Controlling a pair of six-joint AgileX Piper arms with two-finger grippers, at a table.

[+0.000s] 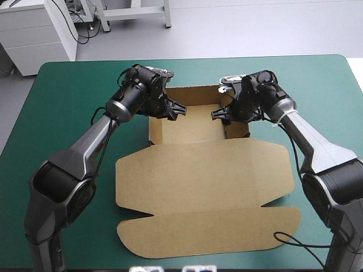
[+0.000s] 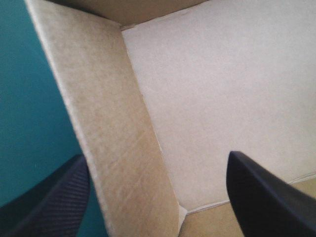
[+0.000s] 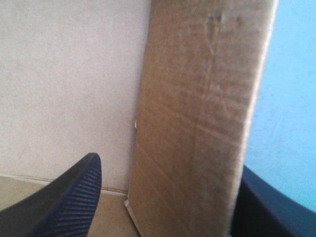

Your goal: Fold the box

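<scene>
The brown box [image 1: 204, 170] lies at the middle of the teal-green surface [image 1: 68, 90]. Its tray is toward the far edge with the walls raised, and the lid [image 1: 204, 175] lies flat, reaching toward the near edge. The step in hand looks like setting the tray's side walls.

The left jaws stand well apart and astride the left side wall [image 2: 113, 138], one finger outside over the cover and one inside above the tray floor [image 2: 222, 89] — holding nothing. The right jaws are just as wide, astride the right side wall [image 3: 197, 123], and not clamped on it either.

Next, I judge, each pair must either close on its wall or press it square, both together, so that the tray does not skew or slide.

The inner fingers have little room, with walls and corners close by. Outside the box, bare cover runs to the left and right edges — room to withdraw sideways. The lid's front flap [image 1: 210, 229] comes near the near edge.
</scene>
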